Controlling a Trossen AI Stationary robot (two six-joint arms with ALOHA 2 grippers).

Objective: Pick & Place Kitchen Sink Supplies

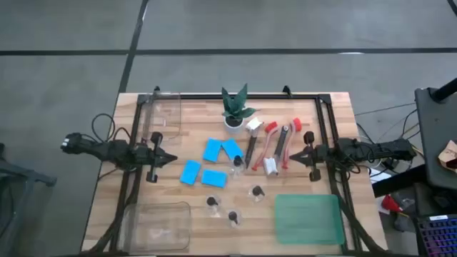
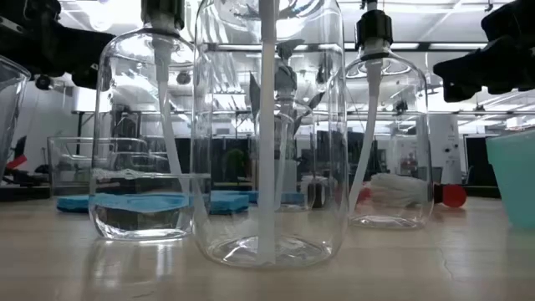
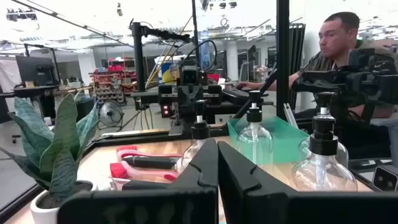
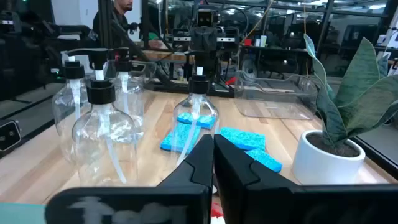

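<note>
Closest to the low camera stand three clear black-capped bottles [image 2: 267,134], upright on the wooden table [image 1: 107,207]; seen from above there are four, scattered in the table's middle and near half. Four blue sponges [image 1: 213,163] lie flat in a loose cluster just left of centre, two of them touching. Right of them the red-and-black brushes [image 1: 275,146] lie side by side, white heads seemingly pointing both ways, though that is hard to make out. A potted plant [image 1: 235,108] stands at the far middle. One clear bin [image 1: 166,114] sits far left, another [image 1: 158,225] near left, and a green tray [image 1: 307,218] near right.

The left gripper [image 1: 171,158] hangs at the left edge, fingers pressed together and holding nothing. The right gripper [image 1: 293,154] mirrors it on the right, narrow and empty, its tips near the brushes.
</note>
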